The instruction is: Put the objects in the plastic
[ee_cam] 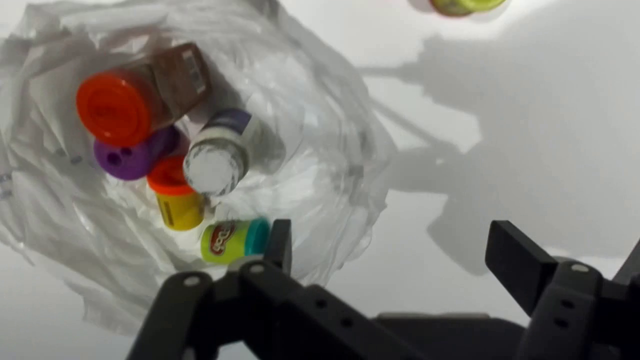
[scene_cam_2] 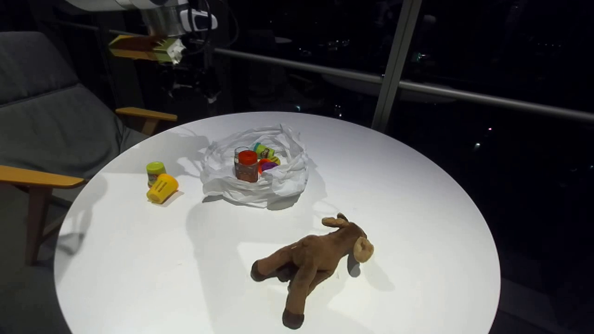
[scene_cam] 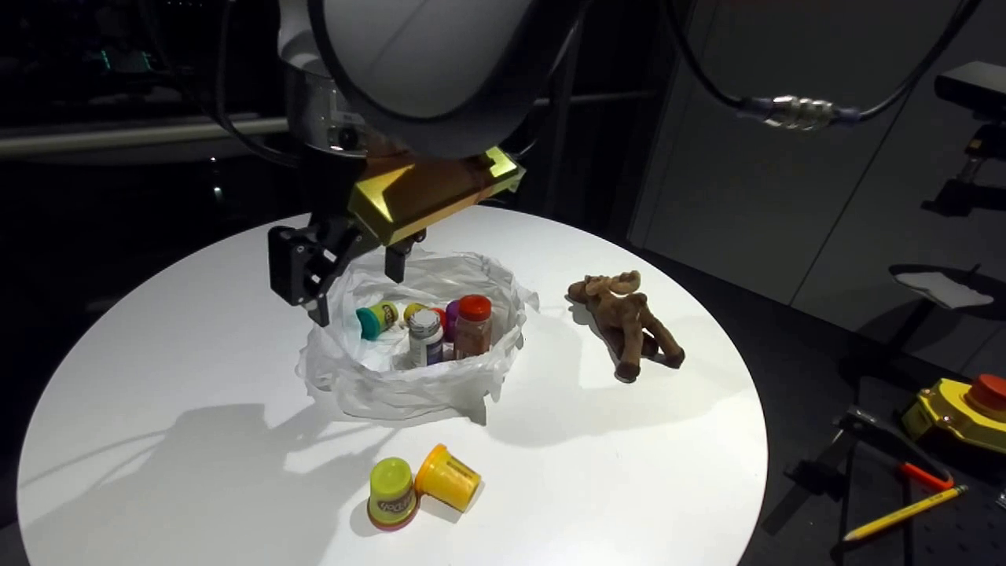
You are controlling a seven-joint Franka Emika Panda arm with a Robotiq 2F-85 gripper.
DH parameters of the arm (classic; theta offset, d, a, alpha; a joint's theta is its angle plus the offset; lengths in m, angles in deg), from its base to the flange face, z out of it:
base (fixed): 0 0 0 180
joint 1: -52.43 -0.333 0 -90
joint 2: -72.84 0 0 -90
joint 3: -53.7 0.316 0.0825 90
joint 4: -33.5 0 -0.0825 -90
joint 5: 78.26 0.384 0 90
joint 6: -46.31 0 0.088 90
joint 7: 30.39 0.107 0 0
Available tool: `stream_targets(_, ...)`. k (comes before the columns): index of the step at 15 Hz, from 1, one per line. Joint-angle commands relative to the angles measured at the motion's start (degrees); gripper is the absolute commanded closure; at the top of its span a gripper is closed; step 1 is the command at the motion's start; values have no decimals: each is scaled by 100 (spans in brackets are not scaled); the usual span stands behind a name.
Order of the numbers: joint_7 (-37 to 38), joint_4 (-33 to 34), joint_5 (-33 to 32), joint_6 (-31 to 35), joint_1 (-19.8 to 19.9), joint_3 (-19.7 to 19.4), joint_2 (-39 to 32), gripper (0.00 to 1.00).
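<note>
A white plastic bag (scene_cam: 416, 393) lies open on the round table and shows in both exterior views (scene_cam_2: 222, 185). Inside are a red-lidded brown jar (ee_cam: 181, 80), a white bottle (ee_cam: 215, 167), a purple object (ee_cam: 131, 159), a yellow tub with a red lid (ee_cam: 180, 210) and a lime tub with a teal lid (ee_cam: 226, 242). Outside stand an upright lime tub (scene_cam: 391, 491) and a tilted yellow tub (scene_cam: 449, 478), touching or nearly so. A brown plush moose (scene_cam_2: 315, 255) lies on the table. My gripper (ee_cam: 392, 240) is open and empty, above the bag's edge.
The round white table (scene_cam: 613, 487) has a curved edge. A chair (scene_cam_2: 41, 176) stands beside it in an exterior view. A gold-coloured box-like part (scene_cam: 432, 192) is attached near the wrist.
</note>
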Motion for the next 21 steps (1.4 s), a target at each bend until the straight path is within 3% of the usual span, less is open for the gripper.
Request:
stream_targets(1,-435,-600,111,-437,186,484,457,0)
stream_targets(4,-946,-746,287,-130,302,909,183,0)
stream_targets(8,-1078,-945,62,336,183,975,-216,0)
stream_targets(13,-987,-938,-458,711,-94,653,-723,0)
stream_targets(17,-830,-988,-924,1259,-336,270,-734,0)
stream_targets(21,-943,-1057,-951,1441,-320,178,-683,0)
